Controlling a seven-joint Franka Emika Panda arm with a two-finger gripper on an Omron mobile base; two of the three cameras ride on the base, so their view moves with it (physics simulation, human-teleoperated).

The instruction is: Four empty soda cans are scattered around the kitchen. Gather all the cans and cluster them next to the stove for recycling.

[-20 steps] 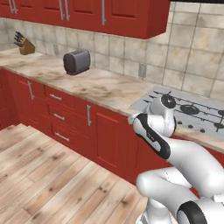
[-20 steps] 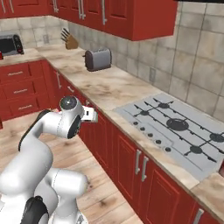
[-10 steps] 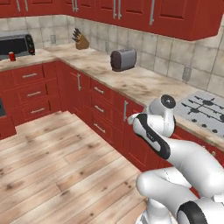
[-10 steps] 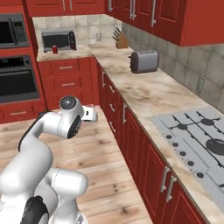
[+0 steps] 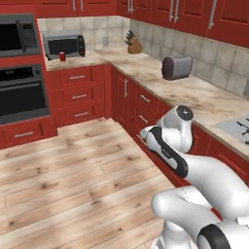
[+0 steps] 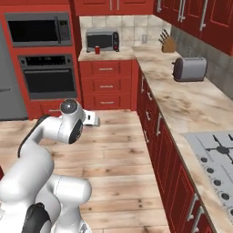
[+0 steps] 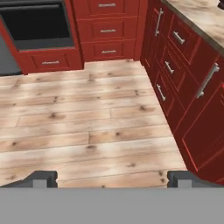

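One red soda can (image 5: 62, 56) stands upright on the far counter in front of a small toaster oven (image 5: 62, 45); from the right base it is the same can (image 6: 97, 50). A corner of the stove (image 5: 239, 127) shows at the right edge, and its grates and knobs (image 6: 217, 160) lie at the lower right. My gripper (image 7: 112, 180) is open and holds nothing. It hangs over the wood floor beside the red lower cabinets, far from the can. Its fingertips (image 7: 41, 178) stand wide apart.
A silver toaster (image 6: 190, 69) and a knife block (image 6: 168, 44) sit on the long counter (image 6: 182, 104). A built-in microwave (image 6: 38, 29) and wall oven (image 6: 48, 77) fill the far wall, with grey fridge side (image 6: 9, 86) to the left. Wood floor (image 7: 87, 127) lies open ahead.
The whole picture has shifted: the base has turned left, so the far corner with oven, toaster oven and red can has come into view. The arm keeps its pose; the gripper stays open.
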